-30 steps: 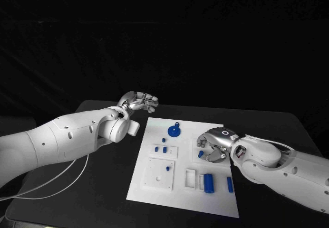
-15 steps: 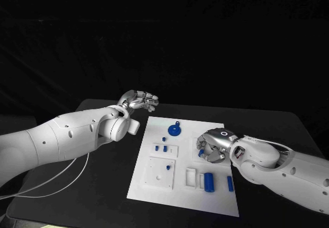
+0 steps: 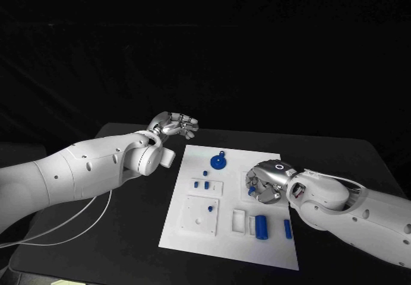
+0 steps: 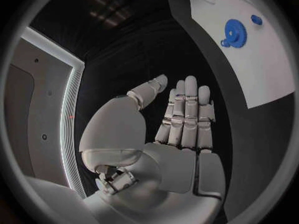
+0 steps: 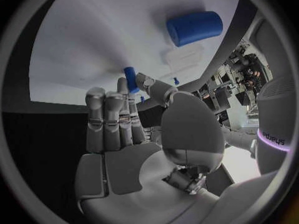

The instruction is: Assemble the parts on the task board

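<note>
You are working mid-board with the right hand point(image 3: 265, 185), which is pinching a small blue peg point(image 5: 130, 78) just above the board's point(image 3: 278, 255) right side. Most parts are lying loose: the gear point(image 3: 217, 161) at the far end, a cylinder point(image 3: 261, 227) and bar point(image 3: 287, 229) near you, so much of the assembly looks undone. Your left hand point(image 3: 174, 125), fingers straight and together and holding nothing, is hovering off the board's far left corner, leaving open table point(image 3: 128, 237) on the left.
</note>
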Robot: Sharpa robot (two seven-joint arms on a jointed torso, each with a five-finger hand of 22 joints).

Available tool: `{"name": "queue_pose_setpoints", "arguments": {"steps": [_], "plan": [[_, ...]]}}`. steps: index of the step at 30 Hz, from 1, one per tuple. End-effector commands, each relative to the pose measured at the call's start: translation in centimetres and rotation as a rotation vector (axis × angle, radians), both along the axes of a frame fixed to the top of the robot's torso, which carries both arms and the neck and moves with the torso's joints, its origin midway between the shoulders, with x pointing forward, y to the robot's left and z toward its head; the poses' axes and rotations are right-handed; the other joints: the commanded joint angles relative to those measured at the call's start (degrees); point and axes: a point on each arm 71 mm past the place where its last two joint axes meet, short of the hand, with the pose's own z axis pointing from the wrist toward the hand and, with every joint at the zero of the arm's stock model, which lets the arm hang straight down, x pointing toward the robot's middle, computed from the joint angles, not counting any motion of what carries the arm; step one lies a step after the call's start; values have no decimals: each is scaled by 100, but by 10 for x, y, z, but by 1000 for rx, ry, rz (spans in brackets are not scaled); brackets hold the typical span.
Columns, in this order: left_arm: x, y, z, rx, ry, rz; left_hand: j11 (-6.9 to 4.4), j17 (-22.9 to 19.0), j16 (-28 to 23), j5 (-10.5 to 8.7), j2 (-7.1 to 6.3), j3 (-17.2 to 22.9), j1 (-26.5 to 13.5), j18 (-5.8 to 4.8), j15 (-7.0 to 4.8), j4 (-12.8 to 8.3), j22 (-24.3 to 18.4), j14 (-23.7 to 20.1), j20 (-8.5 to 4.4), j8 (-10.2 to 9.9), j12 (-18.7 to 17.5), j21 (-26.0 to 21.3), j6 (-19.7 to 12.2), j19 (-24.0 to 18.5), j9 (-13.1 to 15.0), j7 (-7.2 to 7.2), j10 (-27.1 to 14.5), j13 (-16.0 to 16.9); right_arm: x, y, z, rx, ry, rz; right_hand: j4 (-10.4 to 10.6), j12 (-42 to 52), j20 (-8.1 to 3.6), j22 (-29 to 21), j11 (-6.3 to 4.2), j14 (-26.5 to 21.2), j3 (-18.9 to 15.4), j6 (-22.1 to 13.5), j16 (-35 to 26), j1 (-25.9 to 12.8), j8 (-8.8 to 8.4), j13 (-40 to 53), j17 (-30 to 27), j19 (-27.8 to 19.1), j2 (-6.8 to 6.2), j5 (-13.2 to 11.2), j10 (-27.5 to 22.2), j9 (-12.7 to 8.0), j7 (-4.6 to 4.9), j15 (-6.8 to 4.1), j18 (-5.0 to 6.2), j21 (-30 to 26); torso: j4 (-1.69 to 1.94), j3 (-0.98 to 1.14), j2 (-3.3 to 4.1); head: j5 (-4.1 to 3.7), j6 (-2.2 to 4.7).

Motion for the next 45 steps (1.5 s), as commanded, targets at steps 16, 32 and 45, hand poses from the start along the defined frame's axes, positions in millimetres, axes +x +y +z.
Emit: {"name": "queue_pose_setpoints", "arguments": {"steps": [16, 32, 45], "plan": [[4, 2, 1, -1, -7, 11, 7, 20, -29, 3, 48, 2, 13, 90, -3, -9, 12, 53, 5, 30, -20, -36, -20, 42, 5, -2, 32, -8, -6, 2, 19, 83, -88, -6, -154, 59, -46, 115, -24, 59, 127, 120, 39, 9, 55, 124, -10, 105, 124, -16, 102, 56, -39, -73, 544, 97, -3, 1, -8, 32, 32], [6, 2, 0, 1, -10, 16, 6, 31, -35, 6, 52, 3, 19, 91, -4, -10, 15, 59, 4, 32, -19, -39, -20, 44, 5, -2, 34, -9, -23, 59, 39, 178, -85, 108, -164, 59, -54, 114, -28, 71, 153, 131, 40, 6, 57, 139, -12, 117, 127, -16, 108, 62, -45, -77, 544, 108, -10, -4, -9, 123, 39], [9, -6, 0, 0, -8, 5, 6, 40, -42, 6, 56, 3, 22, 91, -5, -12, 18, 61, 3, 32, -19, -43, -20, 45, 4, -2, 34, -9, -56, 122, 10, 125, -26, 262, -191, 50, -61, 113, -26, 74, 154, 122, 35, -17, 49, 151, -16, 119, 152, -17, 100, 66, -41, -75, 543, 116, 7, -19, -9, 208, 23]]}}
